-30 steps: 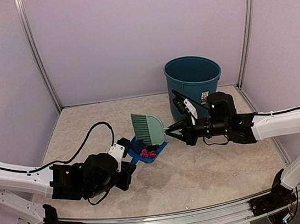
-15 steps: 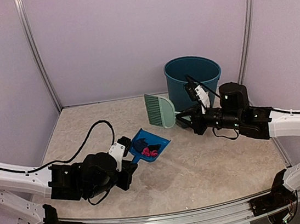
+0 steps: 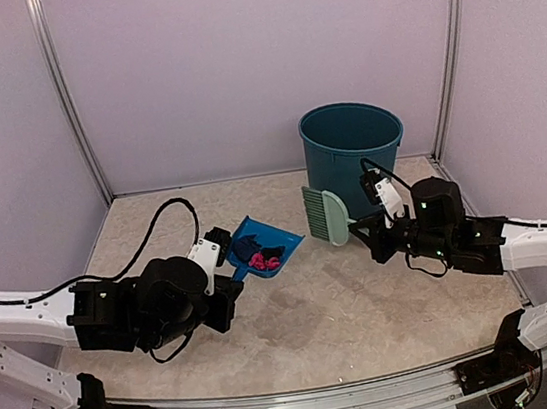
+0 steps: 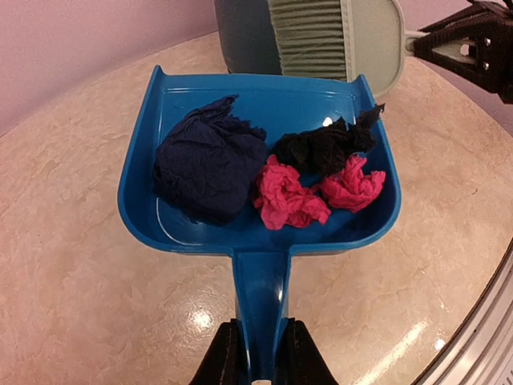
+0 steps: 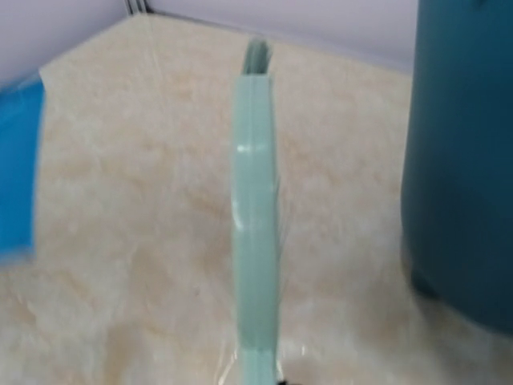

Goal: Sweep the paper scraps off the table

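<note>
Four paper scraps [image 4: 288, 196] lie in the dustpan [image 4: 138, 200], which our left hand [image 4: 258, 357] pinches by its handle so none spill, while our right hand [image 3: 365, 225] pinches the brush [image 3: 327, 214] aside.

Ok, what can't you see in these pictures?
- Bottom of the bin: top view, its own wall hides it.
- Whether more paper scraps lie under the navy wad in the dustpan: left wrist view.
- Brush bristles: right wrist view, edge-on and blurred.
</note>
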### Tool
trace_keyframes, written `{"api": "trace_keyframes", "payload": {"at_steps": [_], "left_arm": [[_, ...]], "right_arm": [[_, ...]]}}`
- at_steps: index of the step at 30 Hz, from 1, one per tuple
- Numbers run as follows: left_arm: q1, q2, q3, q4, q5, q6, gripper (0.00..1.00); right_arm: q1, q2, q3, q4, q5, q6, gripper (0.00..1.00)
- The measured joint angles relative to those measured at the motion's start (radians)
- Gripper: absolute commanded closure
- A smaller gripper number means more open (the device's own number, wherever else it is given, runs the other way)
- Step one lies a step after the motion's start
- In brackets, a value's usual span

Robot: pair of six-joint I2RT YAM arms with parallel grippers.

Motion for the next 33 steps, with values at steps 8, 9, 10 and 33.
{"api": "trace_keyframes", "payload": {"at_steps": [8,9,10,33], "left_arm": [[0.000,0.018,0.140,-0.066,-0.055,0.000,1.00],[0.000,0.027,0.158,-0.070,-0.058,0.001,1.00],[0.001,0.039,0.177,-0.076,-0.061,0.003,1.00],[0.153,0.403,0.678,-0.126,0.047,0.147,1.00]], "right_arm": [[0.000,0.000,-0.089,0.010,0.000,0.039,1.00],[0.000,0.000,-0.097,0.011,0.000,0.043,1.00],[0.000,0.000,-0.107,0.013,0.000,0.048,1.00],[0.000,-0.107,-0.275,0.081,0.015,0.106,1.00]]}}
